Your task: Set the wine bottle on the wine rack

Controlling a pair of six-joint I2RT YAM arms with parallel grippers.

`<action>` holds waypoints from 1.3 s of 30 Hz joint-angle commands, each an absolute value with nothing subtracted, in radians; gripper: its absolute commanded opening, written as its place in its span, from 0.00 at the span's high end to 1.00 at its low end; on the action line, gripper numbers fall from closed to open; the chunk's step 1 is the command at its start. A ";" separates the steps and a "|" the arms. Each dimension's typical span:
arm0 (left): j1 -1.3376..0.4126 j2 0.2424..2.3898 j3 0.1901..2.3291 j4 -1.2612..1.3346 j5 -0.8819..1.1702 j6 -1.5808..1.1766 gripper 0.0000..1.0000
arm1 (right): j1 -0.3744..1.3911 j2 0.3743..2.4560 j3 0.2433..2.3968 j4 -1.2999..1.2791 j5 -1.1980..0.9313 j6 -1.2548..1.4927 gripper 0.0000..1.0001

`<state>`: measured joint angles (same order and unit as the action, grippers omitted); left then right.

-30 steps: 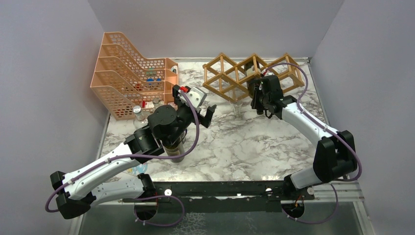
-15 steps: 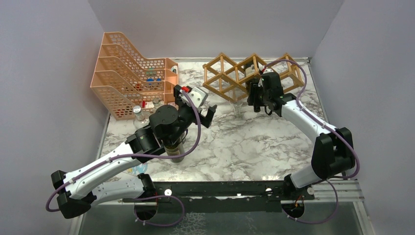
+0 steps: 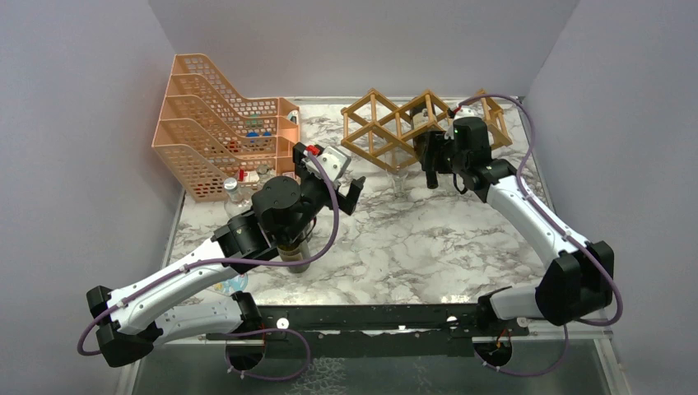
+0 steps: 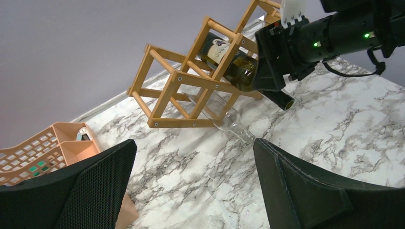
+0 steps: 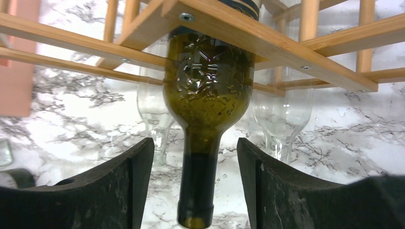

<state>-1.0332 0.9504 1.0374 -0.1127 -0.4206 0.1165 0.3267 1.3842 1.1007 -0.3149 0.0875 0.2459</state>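
Note:
The wine rack (image 3: pixel 387 132) stands at the back of the marble table, a light wooden lattice of diamond cells. The wine bottle (image 5: pixel 208 95), dark green glass, lies in one of its cells (image 4: pixel 234 64) with its neck pointing out toward the front. My right gripper (image 5: pixel 195 143) is open, one finger on each side of the neck with a gap on both sides; in the top view it (image 3: pixel 430 169) sits just in front of the rack. My left gripper (image 4: pixel 195 143) is open over bare marble left of the rack (image 4: pixel 191 78), holding nothing.
An orange mesh file tray (image 3: pixel 222 123) stands at the back left with small items in it. Clear glassware (image 5: pixel 282 114) hangs or lies under the rack beside the bottle. A dark cylinder (image 3: pixel 292 251) stands under my left arm, and a clear bottle (image 3: pixel 234 193) stands by the tray.
My right gripper has opened off the bottle's neck, and its wrist has risen a little. The bottle stays in the rack. My left arm has not moved.

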 commanded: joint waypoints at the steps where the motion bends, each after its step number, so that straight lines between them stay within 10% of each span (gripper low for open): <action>1: -1.027 0.940 1.086 -0.123 -0.414 0.139 0.01 | 0.321 1.278 1.142 -0.373 0.063 0.262 0.34; 10: -1.027 0.865 1.157 -0.149 -0.451 0.157 0.01 | 0.341 1.190 1.165 -0.426 -0.355 0.190 0.39; 23: -1.028 0.799 1.225 -0.136 -0.555 0.202 0.01 | 0.823 1.292 1.184 -0.131 -0.226 0.161 0.38; 39: -1.028 0.702 1.189 -0.115 -0.623 0.230 0.01 | 0.977 1.652 1.399 0.138 -0.306 0.131 0.37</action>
<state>-1.0332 0.7147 1.1931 -0.1368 -0.5842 0.2104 0.9604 1.6047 1.3273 0.0349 -0.2779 0.1589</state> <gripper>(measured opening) 0.988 0.626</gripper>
